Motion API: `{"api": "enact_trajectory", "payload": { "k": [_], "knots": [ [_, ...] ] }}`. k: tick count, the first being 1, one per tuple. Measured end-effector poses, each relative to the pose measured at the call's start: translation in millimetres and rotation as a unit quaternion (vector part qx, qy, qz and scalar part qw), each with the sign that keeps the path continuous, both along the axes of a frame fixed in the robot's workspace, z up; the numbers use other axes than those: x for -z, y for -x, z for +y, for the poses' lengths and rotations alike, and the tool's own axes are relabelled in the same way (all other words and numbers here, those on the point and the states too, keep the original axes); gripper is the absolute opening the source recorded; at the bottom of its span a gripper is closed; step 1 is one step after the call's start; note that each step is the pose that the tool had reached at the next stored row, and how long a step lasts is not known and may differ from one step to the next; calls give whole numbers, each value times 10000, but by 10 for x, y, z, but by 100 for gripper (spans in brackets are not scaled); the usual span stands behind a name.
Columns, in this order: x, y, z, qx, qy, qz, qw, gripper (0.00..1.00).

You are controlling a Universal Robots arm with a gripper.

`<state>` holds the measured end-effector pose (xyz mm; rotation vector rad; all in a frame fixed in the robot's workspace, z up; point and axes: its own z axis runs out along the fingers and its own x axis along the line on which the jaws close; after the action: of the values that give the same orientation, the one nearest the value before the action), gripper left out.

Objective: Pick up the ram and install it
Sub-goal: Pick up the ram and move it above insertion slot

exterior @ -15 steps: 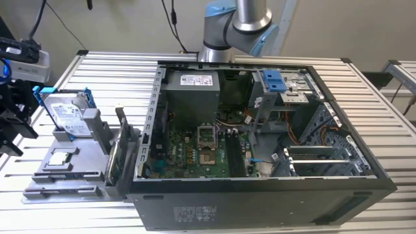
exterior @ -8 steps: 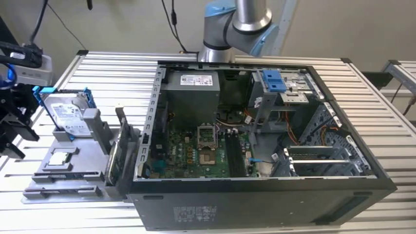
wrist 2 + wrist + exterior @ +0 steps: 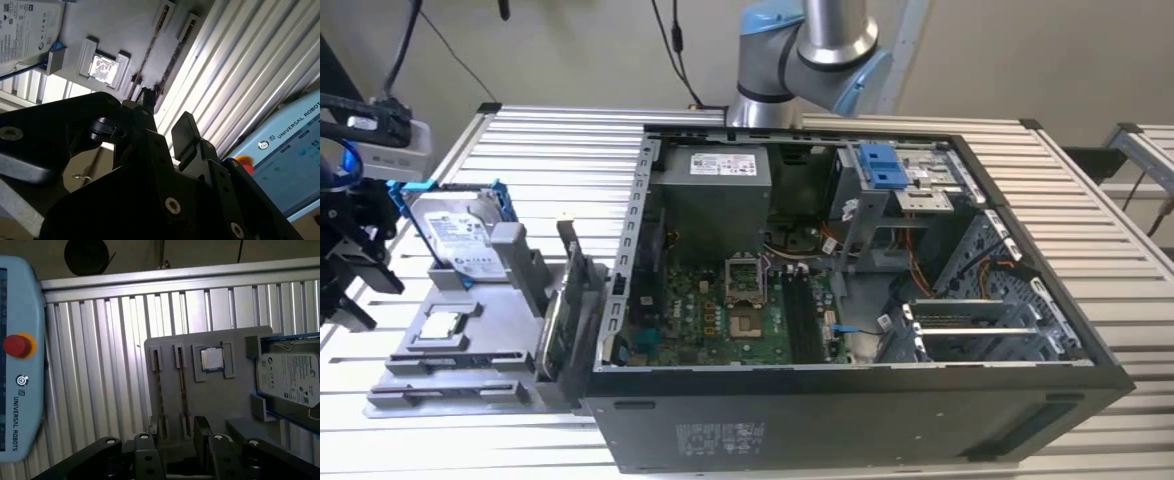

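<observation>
The ram (image 3: 183,390) shows as a thin dark strip, seen edge-on, standing in a narrow slot of the grey holder tray (image 3: 235,405). A second strip like it (image 3: 160,390) stands in the slot beside it. Both strips (image 3: 148,52) also show in the second wrist view. My gripper (image 3: 175,432) hovers above the near ends of these slots, open, with nothing between its black fingers (image 3: 186,127). In the exterior view the gripper (image 3: 347,270) hangs at the left edge, beside the tray (image 3: 447,385). The motherboard (image 3: 720,310) lies inside the open computer case (image 3: 854,400).
On the tray sit a silver hard drive in a blue frame (image 3: 460,235), a square processor chip (image 3: 212,359) and an upright green card (image 3: 560,300). A teach pendant with a red button (image 3: 17,346) lies on the slatted metal table (image 3: 100,365). The arm's base (image 3: 807,50) stands behind the case.
</observation>
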<state>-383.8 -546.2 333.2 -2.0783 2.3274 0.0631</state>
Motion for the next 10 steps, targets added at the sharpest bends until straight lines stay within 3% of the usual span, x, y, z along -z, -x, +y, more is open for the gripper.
{"api": "enact_trajectory", "payload": {
  "k": [10],
  "knots": [
    [69,0,0,-11,1,1,10000,42]
  ]
}}
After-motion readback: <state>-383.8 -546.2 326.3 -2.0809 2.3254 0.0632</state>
